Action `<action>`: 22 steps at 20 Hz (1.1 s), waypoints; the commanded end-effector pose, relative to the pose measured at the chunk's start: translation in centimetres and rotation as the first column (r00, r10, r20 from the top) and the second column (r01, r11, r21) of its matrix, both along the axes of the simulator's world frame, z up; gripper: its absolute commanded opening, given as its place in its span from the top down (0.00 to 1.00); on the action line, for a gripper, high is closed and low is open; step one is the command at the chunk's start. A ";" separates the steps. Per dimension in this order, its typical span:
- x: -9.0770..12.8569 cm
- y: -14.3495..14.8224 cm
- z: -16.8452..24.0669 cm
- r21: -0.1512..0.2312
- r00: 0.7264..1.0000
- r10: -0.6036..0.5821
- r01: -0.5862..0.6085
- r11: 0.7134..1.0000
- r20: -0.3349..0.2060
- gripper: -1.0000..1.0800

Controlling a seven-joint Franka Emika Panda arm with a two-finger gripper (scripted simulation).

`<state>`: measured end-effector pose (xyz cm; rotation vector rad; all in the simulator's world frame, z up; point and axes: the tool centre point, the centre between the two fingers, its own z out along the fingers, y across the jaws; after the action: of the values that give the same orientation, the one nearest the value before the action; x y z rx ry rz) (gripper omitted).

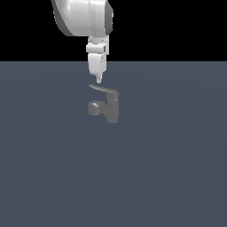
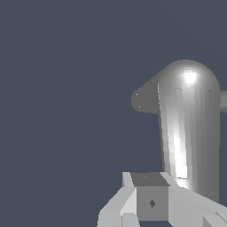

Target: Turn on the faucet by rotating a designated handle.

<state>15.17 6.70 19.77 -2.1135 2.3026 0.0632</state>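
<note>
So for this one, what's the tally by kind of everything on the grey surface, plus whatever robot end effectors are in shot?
Faucets: 1, the faucet, dull grey, with the handle as its thin top lever
End effectors: 1, the end effector, white, just above the lever's tip
Total: 2

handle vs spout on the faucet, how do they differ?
The handle is a thin flat lever tapering to a point; the spout is short, stubby and round-ended. The handle joins the faucet at its top, the spout lower on the body. Both are dull grey and point to the exterior view's left.
</note>
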 end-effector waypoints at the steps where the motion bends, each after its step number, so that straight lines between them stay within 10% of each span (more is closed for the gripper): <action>1: 0.6 0.4 -1.0 -0.017 1.000 -0.031 0.031 0.999 0.006 1.00; 22: -0.4 1.6 -2.5 -0.040 0.997 -0.070 0.071 0.997 0.015 1.00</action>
<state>15.14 8.20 17.24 -2.0419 2.3881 0.0011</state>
